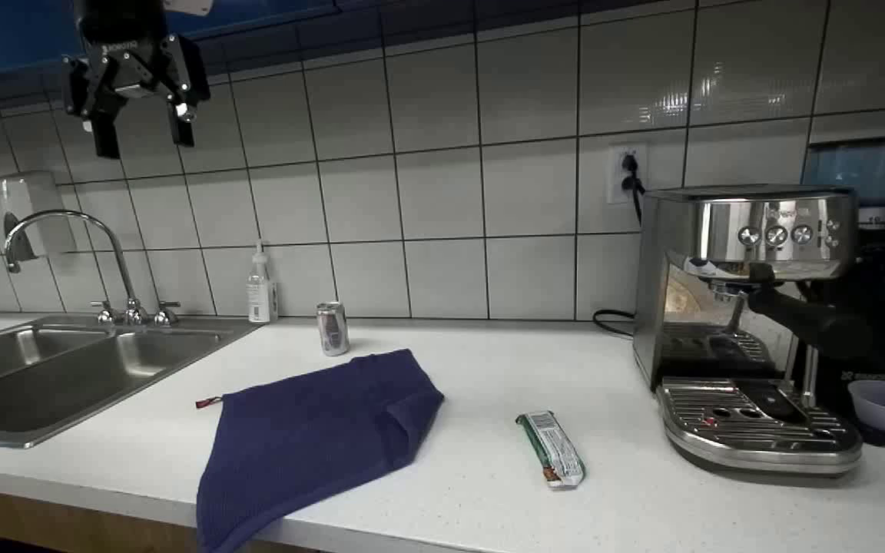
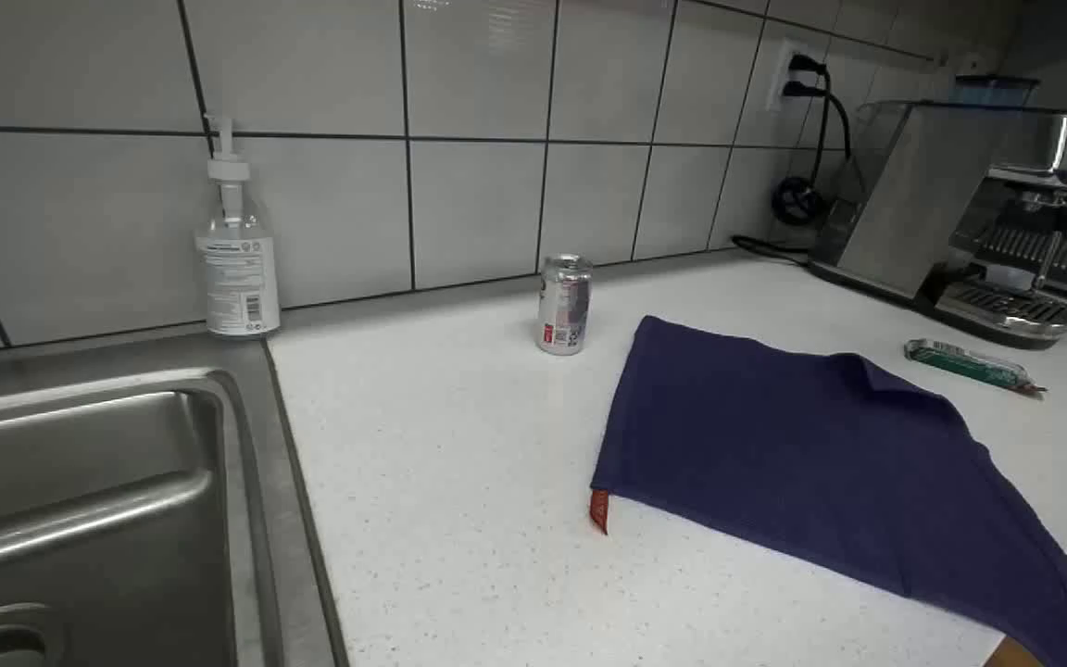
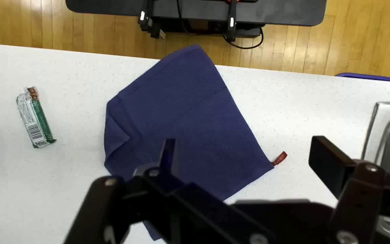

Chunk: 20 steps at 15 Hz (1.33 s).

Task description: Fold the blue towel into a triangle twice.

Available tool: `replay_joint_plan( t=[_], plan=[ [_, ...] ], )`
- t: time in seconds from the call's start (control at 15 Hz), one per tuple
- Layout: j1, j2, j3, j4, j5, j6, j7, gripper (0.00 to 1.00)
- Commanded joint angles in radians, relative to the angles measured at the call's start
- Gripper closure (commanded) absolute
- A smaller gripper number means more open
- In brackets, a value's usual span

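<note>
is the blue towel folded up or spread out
Mostly spread: the blue towel lies broad and flat, a flap turned over, one corner hanging off the counter.

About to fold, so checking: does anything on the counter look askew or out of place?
Yes, the blue towel: one corner droops past the front edge of the counter, and a small flap is turned over on the side nearest the packet, so it isn't lying flat.
</note>
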Motion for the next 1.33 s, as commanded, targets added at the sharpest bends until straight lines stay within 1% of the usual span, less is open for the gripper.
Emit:
replay_joint_plan(
  t=[0.0, 0.4, 0.8, 1.27],
  plan=[
    [0.009, 0.001, -0.007, 0.002, -0.003, -0.002, 0.003, 0.0],
    [0.009, -0.01, -0.01, -0.028, -0.001, 0.054, 0.0, 0.0],
    [0.011, -0.025, -0.011, -0.095, -0.008, 0.15, -0.007, 0.0],
    [0.005, -0.027, -0.009, -0.178, -0.037, 0.207, -0.007, 0.0]
  ],
)
